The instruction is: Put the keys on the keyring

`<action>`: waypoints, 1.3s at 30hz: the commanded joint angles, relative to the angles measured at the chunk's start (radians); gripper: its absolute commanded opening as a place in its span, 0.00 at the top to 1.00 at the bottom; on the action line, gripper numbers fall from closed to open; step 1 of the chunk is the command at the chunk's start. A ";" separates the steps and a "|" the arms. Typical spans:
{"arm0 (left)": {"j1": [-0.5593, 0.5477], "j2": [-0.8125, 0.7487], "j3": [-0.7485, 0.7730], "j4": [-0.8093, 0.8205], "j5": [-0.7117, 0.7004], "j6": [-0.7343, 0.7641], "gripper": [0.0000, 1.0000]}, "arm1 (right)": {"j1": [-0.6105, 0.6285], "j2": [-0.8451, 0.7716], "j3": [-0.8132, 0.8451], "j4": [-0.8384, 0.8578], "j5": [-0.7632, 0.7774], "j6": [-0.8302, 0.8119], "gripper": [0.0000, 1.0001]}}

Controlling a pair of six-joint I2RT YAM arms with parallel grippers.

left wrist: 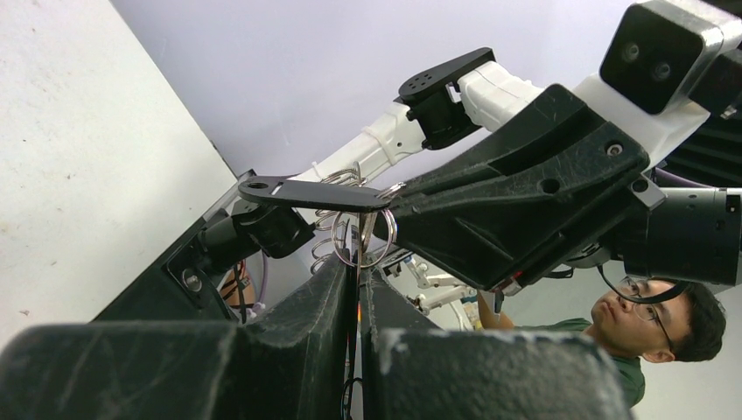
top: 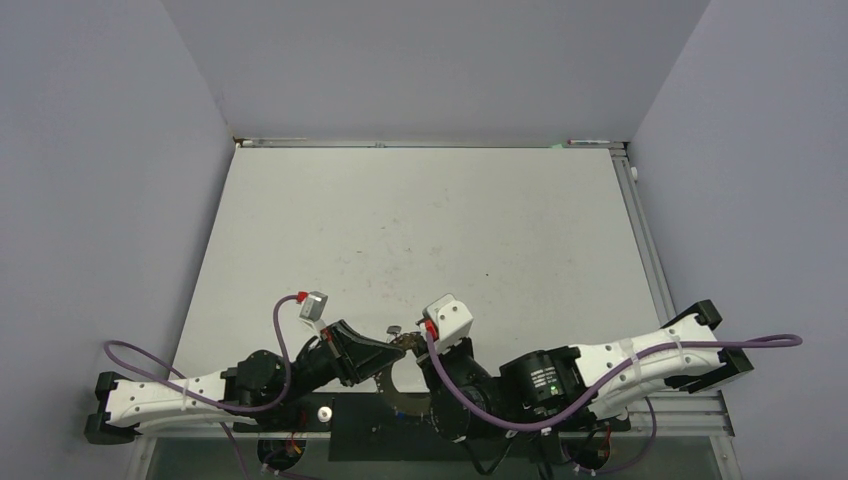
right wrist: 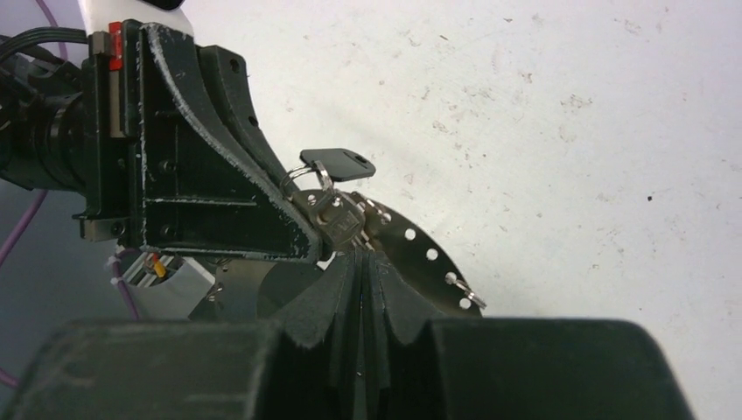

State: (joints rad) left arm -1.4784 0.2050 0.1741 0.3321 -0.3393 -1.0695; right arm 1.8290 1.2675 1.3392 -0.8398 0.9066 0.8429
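Note:
The keyring [right wrist: 418,248] [top: 396,382], a flat grey disc with holes along its rim, is held above the table's near edge between both arms. It shows edge-on in the left wrist view [left wrist: 306,193], with wire loops [left wrist: 331,229] hanging from it. My right gripper [right wrist: 359,255] is shut on a small metal piece at its rim. My left gripper [left wrist: 360,267] is shut on the keyring's rim, and a loop [left wrist: 363,238] sits at the fingertips. The dark key [right wrist: 338,163] hangs by a silver loop just above the two grippers' tips. I cannot make out a blue key.
The white table [top: 420,230] stretches away behind the grippers, walled on three sides. A metal rail [top: 645,240] runs along its right edge. A person [left wrist: 661,319] shows past the near edge in the left wrist view.

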 commanded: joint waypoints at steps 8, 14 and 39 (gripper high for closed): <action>-0.005 0.018 0.027 0.052 0.031 -0.001 1.00 | -0.093 -0.078 0.031 0.041 -0.005 -0.114 0.95; -0.005 0.022 0.031 0.051 0.031 0.000 1.00 | -0.119 -0.087 0.027 0.054 -0.013 -0.165 0.95; -0.005 0.035 0.027 0.072 0.014 -0.016 1.00 | -0.130 -0.036 -0.037 0.088 -0.280 -0.090 0.81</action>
State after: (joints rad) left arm -1.4784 0.2337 0.1741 0.3332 -0.3294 -1.0698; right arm 1.7138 1.2121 1.3056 -0.7704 0.5941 0.7261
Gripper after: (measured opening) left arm 0.039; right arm 0.179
